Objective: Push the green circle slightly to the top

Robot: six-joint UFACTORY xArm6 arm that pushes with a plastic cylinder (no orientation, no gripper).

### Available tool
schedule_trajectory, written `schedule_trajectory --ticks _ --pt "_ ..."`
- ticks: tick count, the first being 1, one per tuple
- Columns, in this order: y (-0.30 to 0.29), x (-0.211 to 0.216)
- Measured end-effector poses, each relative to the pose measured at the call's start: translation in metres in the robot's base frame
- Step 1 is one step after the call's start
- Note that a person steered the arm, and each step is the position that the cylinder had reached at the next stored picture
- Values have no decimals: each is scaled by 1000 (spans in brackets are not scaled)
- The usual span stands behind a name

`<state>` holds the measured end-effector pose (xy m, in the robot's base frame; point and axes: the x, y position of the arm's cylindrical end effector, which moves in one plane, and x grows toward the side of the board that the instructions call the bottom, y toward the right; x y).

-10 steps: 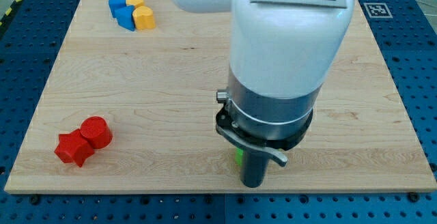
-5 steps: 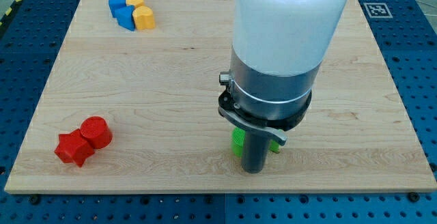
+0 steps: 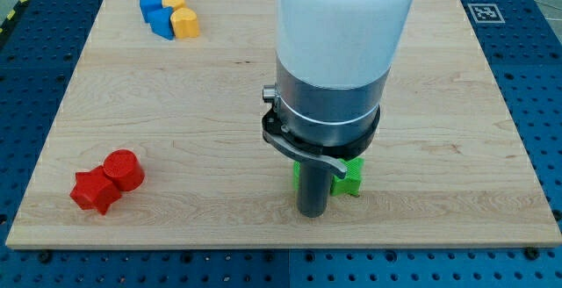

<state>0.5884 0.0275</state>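
Note:
My dark rod stands near the view's bottom middle, and my tip rests on the board. Green blocks sit right behind it. One green piece shows at the rod's left edge; its shape is mostly hidden by the rod. A second green block, star-like, shows at the rod's right. I cannot tell which piece is the green circle. The tip is just below and against these green blocks.
A red cylinder and a red block sit at the bottom left. Two blue blocks and two yellow blocks cluster at the top left. The wooden board ends just below my tip.
The arm has moved toward the view's left and slightly up. More of the green blocks now shows at the right of the rod.

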Motion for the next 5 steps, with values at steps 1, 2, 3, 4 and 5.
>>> schedule_trajectory --ticks 1,2,3,4,5 --pt "-8 -3" --pt "-18 -8" --pt "-26 -18" --pt "-27 -32" --pt "-27 -34"
